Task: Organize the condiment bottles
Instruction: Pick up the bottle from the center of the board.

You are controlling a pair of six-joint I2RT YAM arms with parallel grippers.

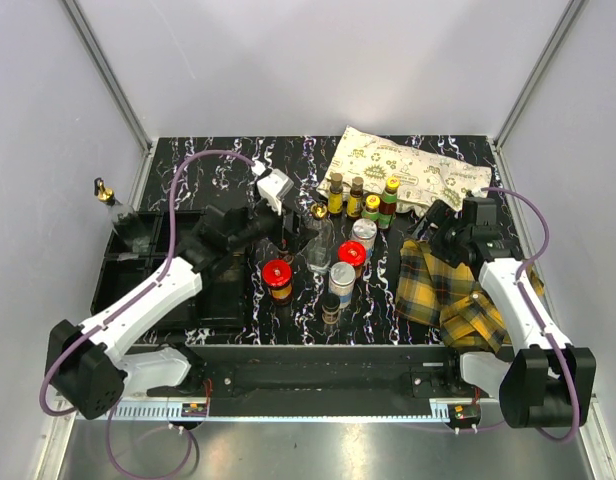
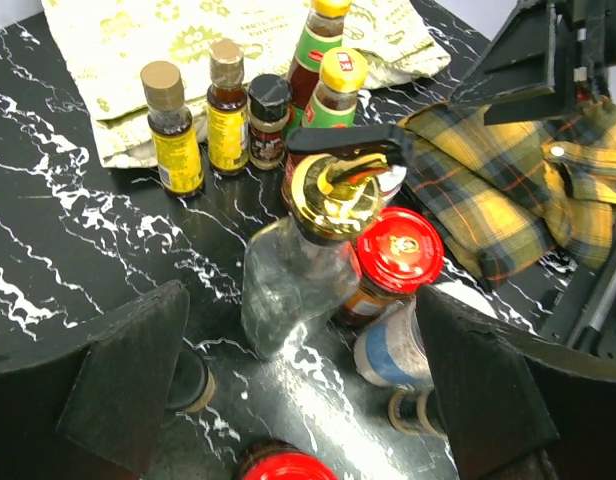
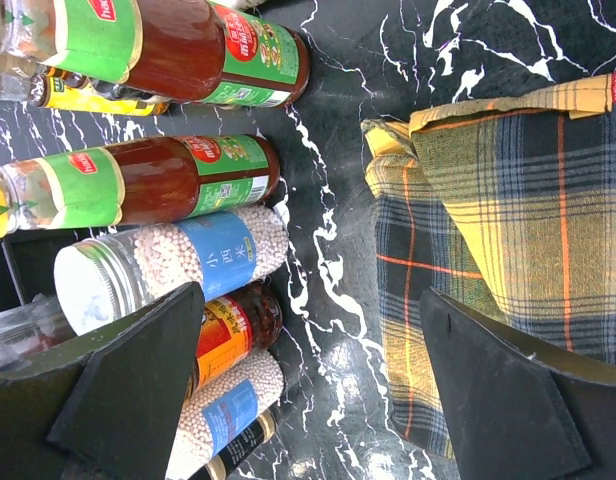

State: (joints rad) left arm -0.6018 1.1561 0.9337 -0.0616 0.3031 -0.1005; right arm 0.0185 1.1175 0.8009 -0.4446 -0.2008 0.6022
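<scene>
The bottles stand clustered mid-desk, right of the tray; a lone bottle with a gold cap stands by the tray's far left corner, in it or beside it I cannot tell. The back row sits at the edge of the white cloth: two brown-capped bottles with yellow labels, a black-capped vial, then two sauce bottles with green labels and yellow caps. Nearer stands the clear bottle, gold-capped, with a red-lidded jar just beside it on the right; a shaker with a blue label is just in front of that jar; a second red lid shows at the wrist view's bottom edge. The left end effector is spread wide over the cluster, the clear bottle in line between its fingers and apart from both; it grips nothing. The right end effector is also spread wide and empty, low at the cluster's right side; one finger lies before a shaker and a jar, the other over the plaid cloth, which lies rumpled on the desk right of the bottles.
</scene>
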